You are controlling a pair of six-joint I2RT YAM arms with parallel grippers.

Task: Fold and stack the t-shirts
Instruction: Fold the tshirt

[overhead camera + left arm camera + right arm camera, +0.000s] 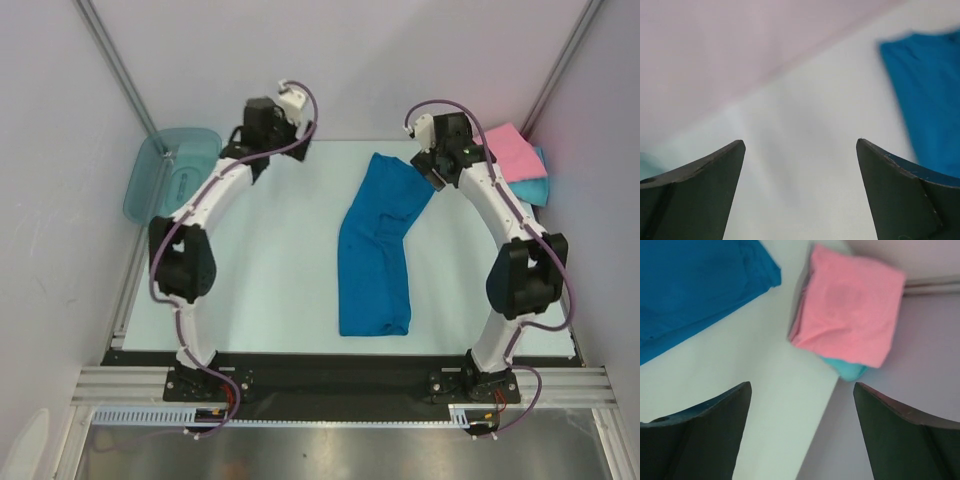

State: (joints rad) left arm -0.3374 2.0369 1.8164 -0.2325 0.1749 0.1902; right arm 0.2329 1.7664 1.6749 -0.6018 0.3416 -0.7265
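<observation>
Two jaw pairs, three t-shirts, one bin

Table: white top, flat, reaching the far wall. Walls: plain pale lilac panels on the far, left and right sides. Left post: grey metal, in the far left corner; right post matches it in the far right corner. Black strip along the table's near edge, aluminium rail just beside it, steel sheet nearest. Translucent teal bin at far left. Light even, shadows faint.
</observation>
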